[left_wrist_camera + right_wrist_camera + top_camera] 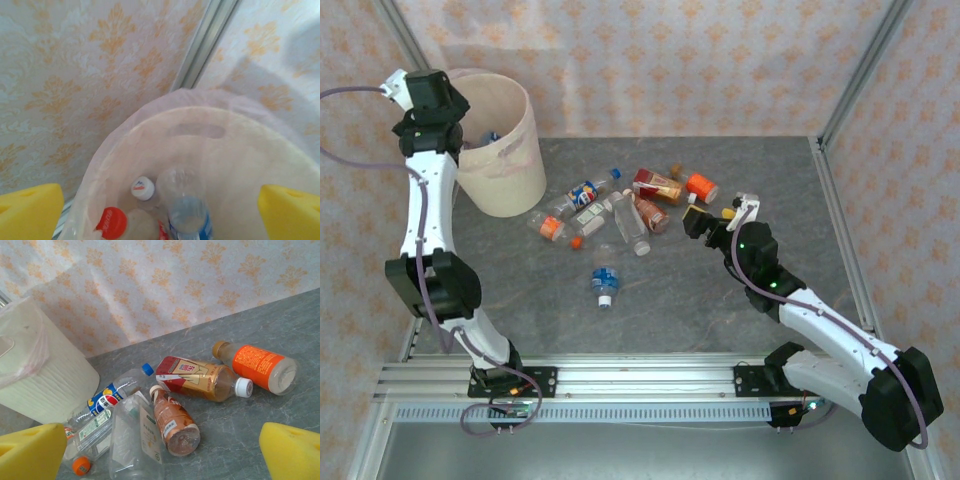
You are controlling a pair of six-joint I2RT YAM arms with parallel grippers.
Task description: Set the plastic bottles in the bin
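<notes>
Grey stone-look table (740, 310) carries most of the work left: nearest the arm bases a blue-labelled bottle (605, 282) lies alone, and beyond it the main heap of plastic bottles (620, 212) sprawls on its side, among them a brown one (172, 422), a red-and-gold one (200, 380) and an orange-labelled one (260, 365). The right gripper (710, 207) hangs just beside that heap, yellow pads spread wide and empty. Farthest off, the bin (505, 175) holds at least three bottles, one red-capped (111, 222), one white-capped (142, 188), one blue-labelled (187, 215), with the left gripper (160, 207) above them, wide apart, carrying nothing. By my reckoning the job is barely a quarter done.
</notes>
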